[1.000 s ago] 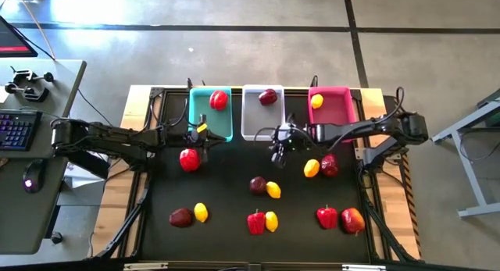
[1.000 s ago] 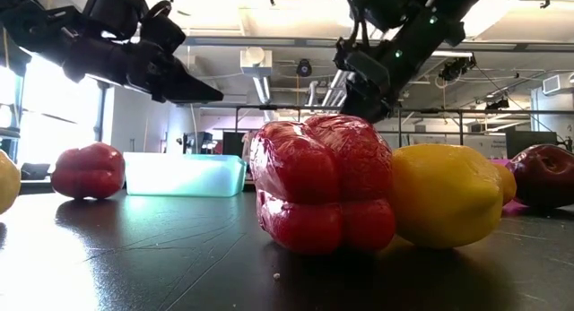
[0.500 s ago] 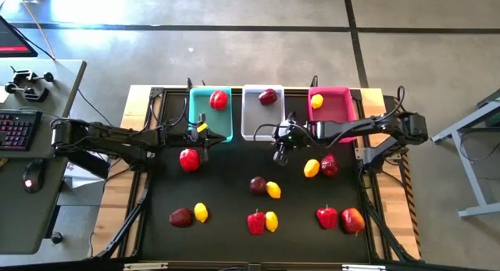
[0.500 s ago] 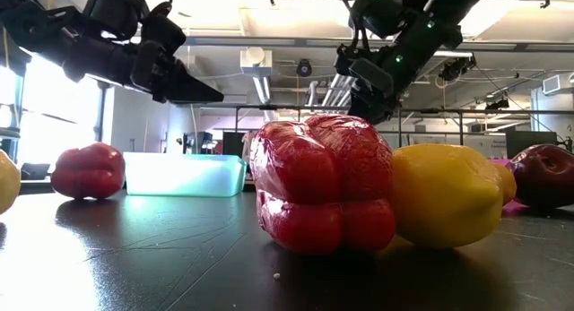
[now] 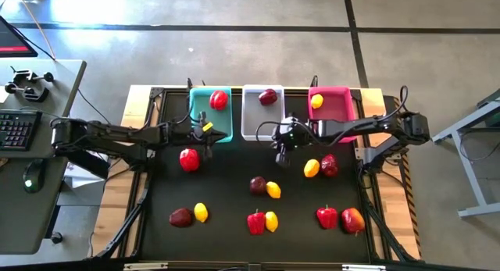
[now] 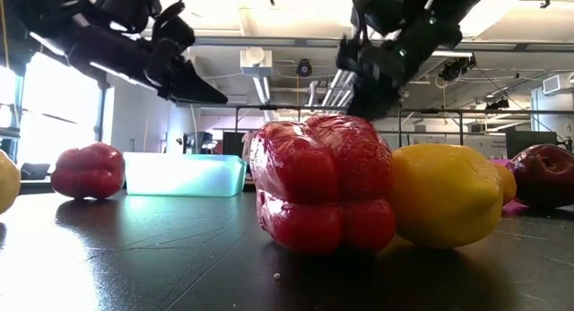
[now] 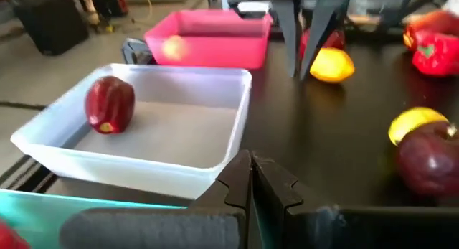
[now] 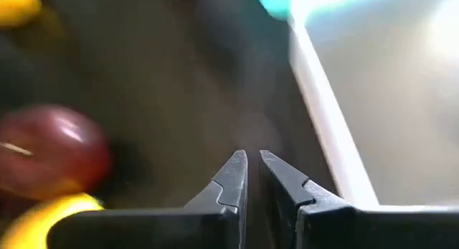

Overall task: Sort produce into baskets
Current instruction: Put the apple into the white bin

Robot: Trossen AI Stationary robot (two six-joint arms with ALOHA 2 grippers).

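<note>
Three baskets stand in a row at the table's far edge. The teal one (image 5: 205,115) holds a red pepper (image 5: 219,99), the white one (image 5: 258,119) a maroon fruit (image 7: 109,104), the pink one (image 5: 334,107) a lemon (image 5: 316,101). My left gripper (image 5: 207,144) hovers shut and empty off the teal basket's near right corner, above a red pepper (image 5: 188,159) on the table. My right gripper (image 5: 280,155) hangs shut and empty just in front of the white basket, left of a lemon (image 5: 312,168) and a maroon fruit (image 5: 329,165).
More produce lies on the black tabletop. A maroon fruit (image 5: 258,184) and a lemon (image 5: 273,190) sit mid-table. Along the near edge are a maroon fruit (image 5: 180,217), a lemon (image 5: 201,212), a pepper (image 5: 256,222), a lemon (image 5: 271,220), a pepper (image 5: 326,217) and a red fruit (image 5: 352,220).
My right gripper has shut its fingers in place in front of the white basket, with nothing between them, and has turned slightly. My left gripper has tipped a little where it hovers. No produce has moved.
</note>
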